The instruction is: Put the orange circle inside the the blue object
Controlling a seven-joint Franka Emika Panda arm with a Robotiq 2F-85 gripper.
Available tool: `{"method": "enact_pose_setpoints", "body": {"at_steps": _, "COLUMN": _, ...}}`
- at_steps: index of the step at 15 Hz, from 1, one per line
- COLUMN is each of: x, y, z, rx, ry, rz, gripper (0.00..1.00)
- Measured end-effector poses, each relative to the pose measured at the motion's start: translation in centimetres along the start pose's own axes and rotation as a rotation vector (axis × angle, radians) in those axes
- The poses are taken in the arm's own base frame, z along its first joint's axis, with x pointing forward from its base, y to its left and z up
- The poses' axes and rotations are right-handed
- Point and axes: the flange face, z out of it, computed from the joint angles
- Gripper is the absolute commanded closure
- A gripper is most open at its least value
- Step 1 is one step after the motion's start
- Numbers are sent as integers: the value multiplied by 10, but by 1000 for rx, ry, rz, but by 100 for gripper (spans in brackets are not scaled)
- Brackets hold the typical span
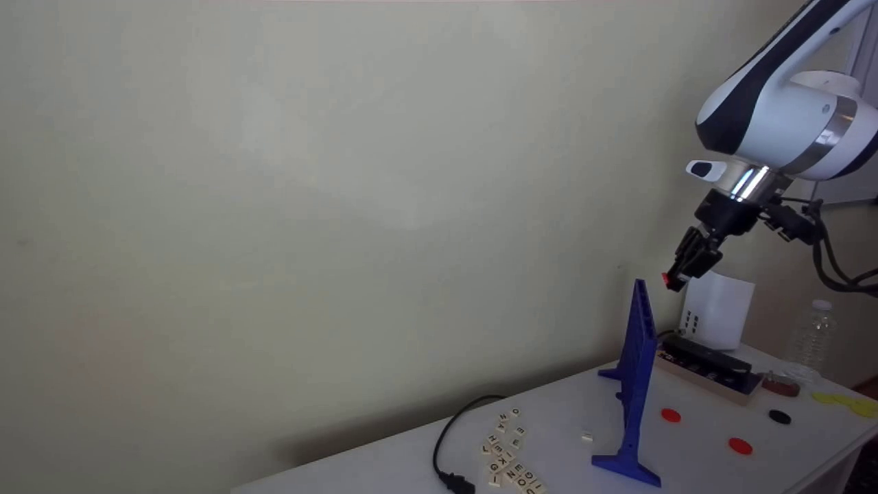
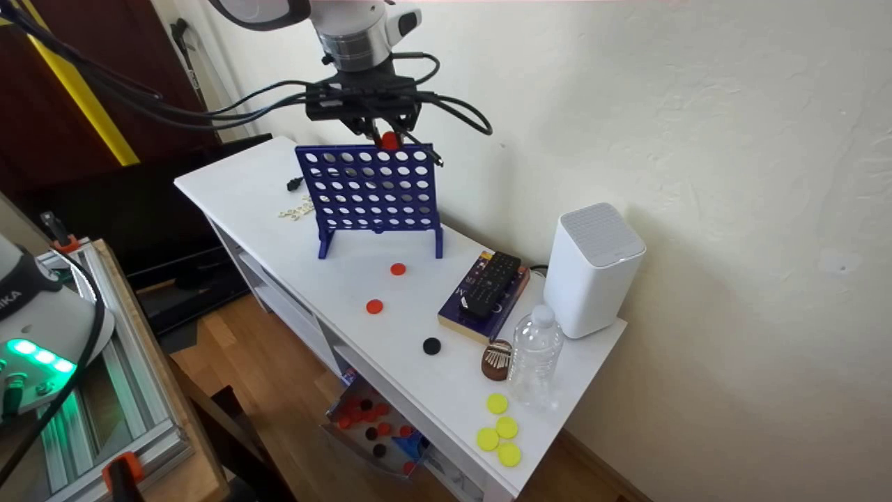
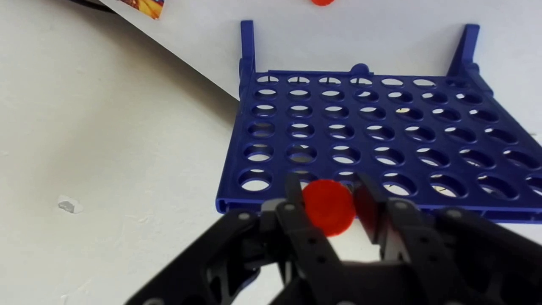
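One black two-fingered end effector grasps a flat, round orange-red disc near the top edge of a blue, plastic-looking grid frame; in an exterior view, disc and frame are apart. The upright frame stands on a white desk, near two more flat orange-red discs.

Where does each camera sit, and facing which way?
In an exterior view, from the side with letter tiles: the blue board nearly edge-on; arm and claw show.
In an exterior view, high on the side with yellow discs, facing the board's holes; arm, claw, base show.
Wrist view, on the arm: down past fingers gripping an orange-red disc, to the board.
Both exterior views share board and claw, facing different ways.
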Motion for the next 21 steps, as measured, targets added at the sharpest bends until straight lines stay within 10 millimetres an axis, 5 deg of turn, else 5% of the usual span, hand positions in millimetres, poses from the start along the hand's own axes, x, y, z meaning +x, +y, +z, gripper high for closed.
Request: {"method": "enact_pose_setpoints", "body": {"at_steps": 21, "x": 0, "y": 11, "z": 27, "rx": 59, "ry": 176, "rz": -18, "gripper": 89}}
